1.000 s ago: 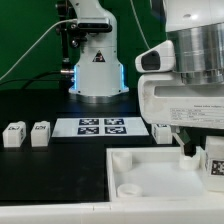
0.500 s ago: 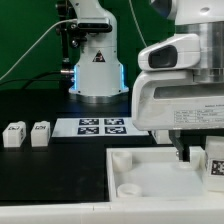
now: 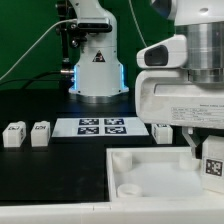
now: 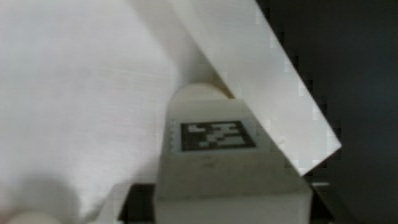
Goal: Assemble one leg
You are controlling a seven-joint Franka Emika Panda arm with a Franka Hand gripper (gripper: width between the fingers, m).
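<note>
The leg [image 3: 212, 160] is a white post with a black-and-white tag. It stands upright in my gripper [image 3: 203, 150] at the exterior view's right edge, on the right end of the large flat white tray-like part [image 3: 140, 172]. In the wrist view the leg [image 4: 217, 135] fills the middle, tag facing the camera. A dark finger [image 4: 139, 197] shows on one side of it, and my gripper [image 4: 222, 205] is shut on it. The leg's lower end is hidden.
The marker board [image 3: 103, 126] lies in front of the robot base. Two small white tagged cubes [image 3: 14, 134] [image 3: 40, 132] stand on the exterior view's left. A third cube [image 3: 161, 131] stands behind the tray-like part.
The arm has shifted slightly and the leg sits at the same height as before. It is now held, and nothing else has moved.
</note>
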